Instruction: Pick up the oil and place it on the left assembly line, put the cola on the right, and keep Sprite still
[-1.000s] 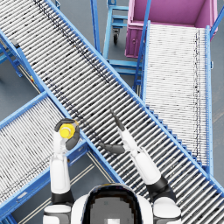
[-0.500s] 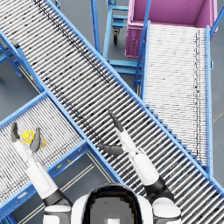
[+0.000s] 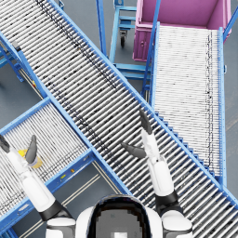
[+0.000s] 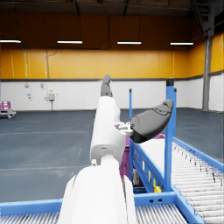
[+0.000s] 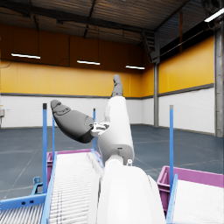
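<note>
- Oil [image 3: 36,161] shows as a small yellow patch on the rollers of the left assembly line [image 3: 60,135], about midway between that line's two blue side rails [image 3: 56,179].
- Too little of the oil shows to tell which way it points or how its long axis runs. The left hand [image 3: 18,155] covers part of it in the head view. The left wrist view catches none of it.
- Over the oil, the left hand has its fingers spread wide. One dark finger [image 3: 31,149] lies just beside the yellow patch, and whether it touches cannot be told.
- In the left wrist view this hand [image 4: 131,124] stretches straight out with its thumb splayed sideways, and nothing is clasped in it.
- Above the central diagonal line [image 3: 83,79] hangs the right hand [image 3: 146,139], fingers apart. One finger points up the rollers and the thumb turns toward the left line. It holds nothing, and the right wrist view [image 5: 107,124] agrees.
- Bare rollers run from the oil toward the rail where the left line meets the central one, and more lie on its other side toward the picture's edge.
- Beyond the central line, well apart from the oil, lies the right assembly line [image 3: 186,83]. Its far end meets a pink bin [image 3: 143,45].
</note>
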### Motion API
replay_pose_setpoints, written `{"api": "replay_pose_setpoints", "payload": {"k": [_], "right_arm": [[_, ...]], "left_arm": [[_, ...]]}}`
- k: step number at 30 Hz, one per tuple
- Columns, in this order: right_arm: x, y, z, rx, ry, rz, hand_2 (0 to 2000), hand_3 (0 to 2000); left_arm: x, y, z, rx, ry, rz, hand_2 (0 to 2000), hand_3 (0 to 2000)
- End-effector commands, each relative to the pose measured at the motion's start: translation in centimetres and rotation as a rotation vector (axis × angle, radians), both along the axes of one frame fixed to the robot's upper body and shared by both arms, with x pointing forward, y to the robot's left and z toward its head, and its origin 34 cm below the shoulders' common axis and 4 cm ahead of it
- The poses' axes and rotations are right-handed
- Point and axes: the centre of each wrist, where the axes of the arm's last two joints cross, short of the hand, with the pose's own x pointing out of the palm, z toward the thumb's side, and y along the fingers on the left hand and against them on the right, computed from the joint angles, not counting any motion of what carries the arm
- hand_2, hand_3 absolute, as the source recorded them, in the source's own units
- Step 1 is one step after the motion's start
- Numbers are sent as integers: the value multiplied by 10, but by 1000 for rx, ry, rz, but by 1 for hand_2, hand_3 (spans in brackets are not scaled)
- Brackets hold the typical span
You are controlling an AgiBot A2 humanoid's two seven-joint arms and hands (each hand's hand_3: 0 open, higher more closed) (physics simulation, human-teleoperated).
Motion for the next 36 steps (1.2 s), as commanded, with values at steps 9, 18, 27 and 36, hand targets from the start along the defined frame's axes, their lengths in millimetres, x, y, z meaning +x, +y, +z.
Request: {"api": "replay_pose_setpoints", "payload": {"k": [9, 18, 27, 36], "right_arm": [[13, -83, 23, 147, -62, -301, 0, 0], [14, -90, 19, 156, -43, -326, 0, 0], [14, -81, -2, 82, 62, -201, 0, 0], [11, -71, -30, -10, 209, -36, 0, 0]], "left_arm": [[43, -95, 36, 223, -51, -409, 0, 0], [47, -105, 33, 206, -47, -441, 0, 0], [50, -117, 16, 88, 27, -563, 0, 0], [53, -132, -4, -72, 138, -712, 0, 0]]}}
